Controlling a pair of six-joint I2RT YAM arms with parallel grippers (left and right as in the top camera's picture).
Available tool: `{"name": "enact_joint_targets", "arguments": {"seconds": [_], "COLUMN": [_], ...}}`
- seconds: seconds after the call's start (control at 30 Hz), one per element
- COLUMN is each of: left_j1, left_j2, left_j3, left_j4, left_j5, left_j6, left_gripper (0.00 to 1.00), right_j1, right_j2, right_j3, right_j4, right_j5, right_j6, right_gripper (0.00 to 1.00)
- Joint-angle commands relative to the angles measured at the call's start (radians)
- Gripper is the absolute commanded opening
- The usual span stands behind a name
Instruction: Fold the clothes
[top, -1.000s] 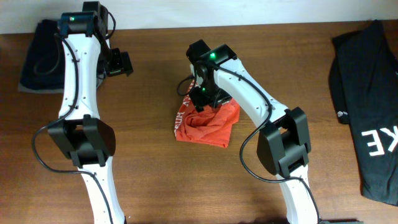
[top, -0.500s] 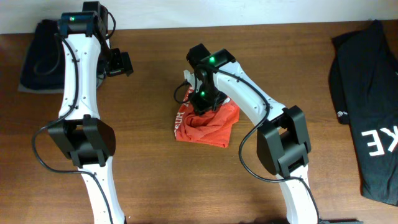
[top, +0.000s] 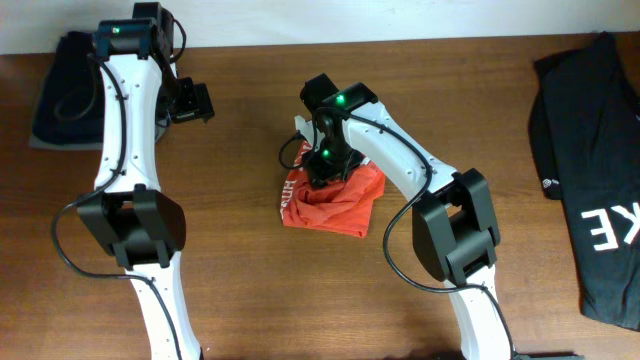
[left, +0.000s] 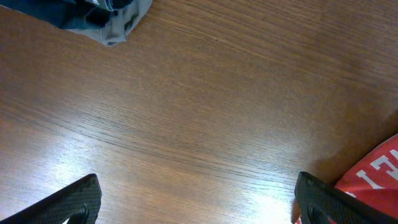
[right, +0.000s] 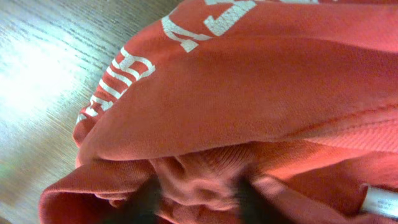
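1 red-orange T-shirt (top: 335, 205) lies crumpled at the middle of the table (top: 240, 260). A ridge of its cloth is between the closing fingers (right: 146, 199) of the right gripper (right: 198, 196), probably so that a layer can be lifted and spread. Farther back, the left gripper (top: 193, 102) is held wide open and empty over bare wood, seemingly parked out of the way. At the far-left corner a navy pile (top: 60, 90) is seen.

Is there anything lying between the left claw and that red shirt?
Nothing: from overhead, only bare wooden table separates the left gripper from the red-orange T-shirt.
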Motion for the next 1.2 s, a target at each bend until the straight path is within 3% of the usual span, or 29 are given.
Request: {"name": "enact_joint_targets", "arguments": {"seconds": [0.0,0.07,0.33,0.67,0.97,1.03,1.17], "left_j1": [-0.002,-0.002,-0.001,-0.002,-0.002,-0.002,-0.002], "left_j2": [-0.008,-0.008,-0.008,-0.008,-0.008,-0.008,-0.008], "left_j3": [-0.009,-0.009,-0.009,-0.009,-0.009,-0.009,-0.009], "left_j4": [-0.002,-0.002,-0.002,-0.001,-0.002,-0.001,-0.002], "left_j5": [-0.015,-0.015,-0.015,-0.015,-0.015,-0.015,-0.015], "left_j6": [-0.012,-0.012,-0.012,-0.012,-0.012,-0.012,-0.012], "left_gripper": [0.99,0.99,0.99,0.99,0.99,0.99,0.99], "right_j1": [-0.003,-0.003,-0.013,-0.023,-0.024,-0.024,-0.033], "right_j2": [-0.003,-0.003,-0.041,-0.188,-0.202,-0.202,-0.202], "right_j3": [-0.009,-0.009,0.045,0.079,0.078,0.078,0.078], "right_j4": [0.009,0.013,-0.028,-0.204,-0.360,-0.389,-0.441], "right_j5": [-0.032,-0.031,0.008,0.137,0.225,0.226,0.238], "right_j6": [0.001,0.025,0.110,0.245,0.317,0.317,0.317], "right_gripper": [0.16,0.04,0.04,0.04,0.04,0.10,0.12]}}
